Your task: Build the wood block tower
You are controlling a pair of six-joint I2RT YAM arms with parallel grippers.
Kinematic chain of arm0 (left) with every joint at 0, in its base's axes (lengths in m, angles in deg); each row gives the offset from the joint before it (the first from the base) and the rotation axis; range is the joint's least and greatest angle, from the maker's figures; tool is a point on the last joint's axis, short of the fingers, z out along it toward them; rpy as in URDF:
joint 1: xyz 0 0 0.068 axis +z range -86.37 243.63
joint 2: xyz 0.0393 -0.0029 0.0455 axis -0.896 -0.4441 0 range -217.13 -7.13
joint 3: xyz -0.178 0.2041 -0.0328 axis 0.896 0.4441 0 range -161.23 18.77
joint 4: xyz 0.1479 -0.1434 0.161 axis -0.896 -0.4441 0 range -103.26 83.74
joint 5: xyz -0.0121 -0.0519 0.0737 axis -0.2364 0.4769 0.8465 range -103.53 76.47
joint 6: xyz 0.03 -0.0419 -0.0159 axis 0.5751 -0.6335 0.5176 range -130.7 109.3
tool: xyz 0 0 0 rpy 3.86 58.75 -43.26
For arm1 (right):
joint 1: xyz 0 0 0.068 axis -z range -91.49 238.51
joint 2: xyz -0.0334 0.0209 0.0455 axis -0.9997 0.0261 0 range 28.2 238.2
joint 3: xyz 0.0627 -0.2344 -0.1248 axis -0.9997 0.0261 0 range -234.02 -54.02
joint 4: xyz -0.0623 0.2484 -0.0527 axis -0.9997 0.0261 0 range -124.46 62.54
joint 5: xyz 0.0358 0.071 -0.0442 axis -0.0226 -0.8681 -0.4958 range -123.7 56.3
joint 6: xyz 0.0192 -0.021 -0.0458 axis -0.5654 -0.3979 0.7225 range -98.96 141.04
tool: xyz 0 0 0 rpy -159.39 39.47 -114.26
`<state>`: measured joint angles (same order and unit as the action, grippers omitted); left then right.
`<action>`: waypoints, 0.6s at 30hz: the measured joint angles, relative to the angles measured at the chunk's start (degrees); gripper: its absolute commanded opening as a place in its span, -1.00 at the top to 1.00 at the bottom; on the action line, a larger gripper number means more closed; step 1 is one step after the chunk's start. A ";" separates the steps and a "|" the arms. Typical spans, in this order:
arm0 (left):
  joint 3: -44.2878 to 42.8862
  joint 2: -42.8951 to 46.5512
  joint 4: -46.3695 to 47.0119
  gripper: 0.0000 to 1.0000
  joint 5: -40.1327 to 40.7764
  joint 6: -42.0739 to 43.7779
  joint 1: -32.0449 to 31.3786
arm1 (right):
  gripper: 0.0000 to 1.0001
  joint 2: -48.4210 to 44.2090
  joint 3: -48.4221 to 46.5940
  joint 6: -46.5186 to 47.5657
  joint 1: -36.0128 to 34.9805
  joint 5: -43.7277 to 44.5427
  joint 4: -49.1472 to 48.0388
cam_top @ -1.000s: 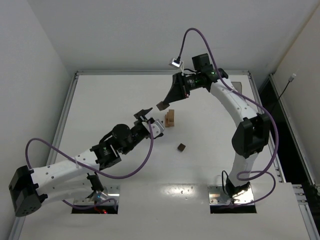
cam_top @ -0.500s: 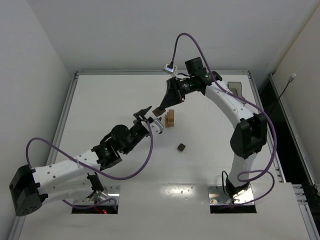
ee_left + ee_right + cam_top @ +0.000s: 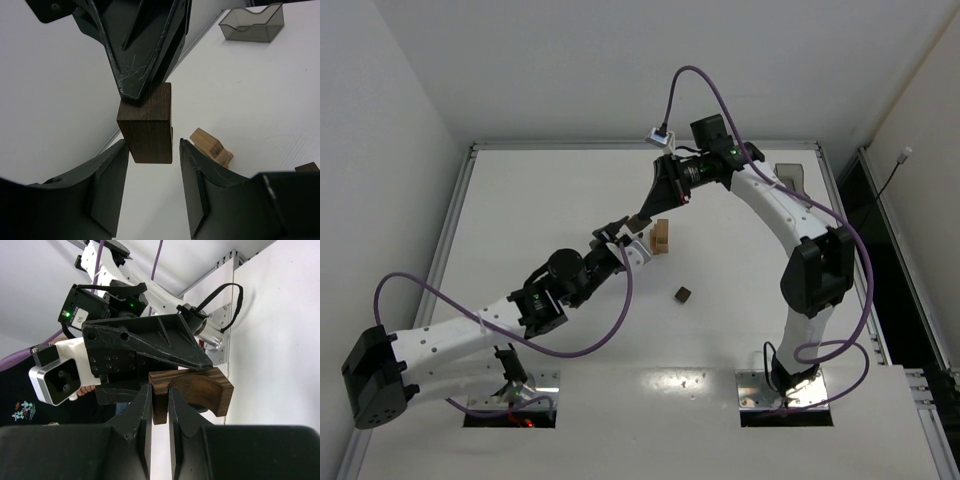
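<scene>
Your right claw (image 3: 160, 396) clenches a dark block (image 3: 147, 127); left claw (image 3: 152, 152) straddles it, not gripping yet; tower (image 3: 662, 236) looks barely started; loose block (image 3: 683, 294) left too.

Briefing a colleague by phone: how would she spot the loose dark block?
On the white table, find the short tan wooden stack near the middle. Right of it and nearer the robot, a small dark brown wooden cube lies alone; the other dark block is up in the right gripper.

Block (image 3: 146, 125) at the tip of the right fingers (image 3: 145, 50), between the left fingers (image 3: 107, 185); tower (image 3: 212, 147) just beside it, bin (image 3: 252, 22) well behind.
</scene>
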<state>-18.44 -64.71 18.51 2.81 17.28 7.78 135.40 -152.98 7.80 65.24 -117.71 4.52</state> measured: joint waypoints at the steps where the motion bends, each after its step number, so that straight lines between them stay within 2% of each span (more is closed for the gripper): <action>1: 0.00 -0.09 0.04 0.17 -0.02 0.00 0.00 | 1.00 0.00 0.00 -0.04 -0.09 0.02 0.00; 5: 0.00 -0.46 0.11 0.17 -0.02 0.00 0.00 | 1.00 -0.02 0.00 -0.11 -0.35 0.00 0.02; 7: 0.00 -0.48 0.11 0.29 0.00 0.00 0.00 | 1.00 -0.02 0.00 -0.11 -0.57 0.00 0.02; 14: 0.00 -0.50 0.79 0.90 0.63 -0.68 0.00 | 1.00 -0.72 0.48 -0.11 -0.79 0.15 -0.81; 16: 0.00 -0.50 0.81 1.00 0.66 -0.68 0.00 | 1.00 -0.87 0.72 -0.24 -0.83 0.20 -1.16; 18: 0.00 -0.50 0.72 1.00 0.68 -0.70 -0.02 | 1.00 -0.87 0.81 -0.35 -0.83 0.22 -1.33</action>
<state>-18.44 -65.21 19.24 3.49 16.58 7.75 134.53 -152.17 7.45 64.41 -117.49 3.19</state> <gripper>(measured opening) 0.309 0.100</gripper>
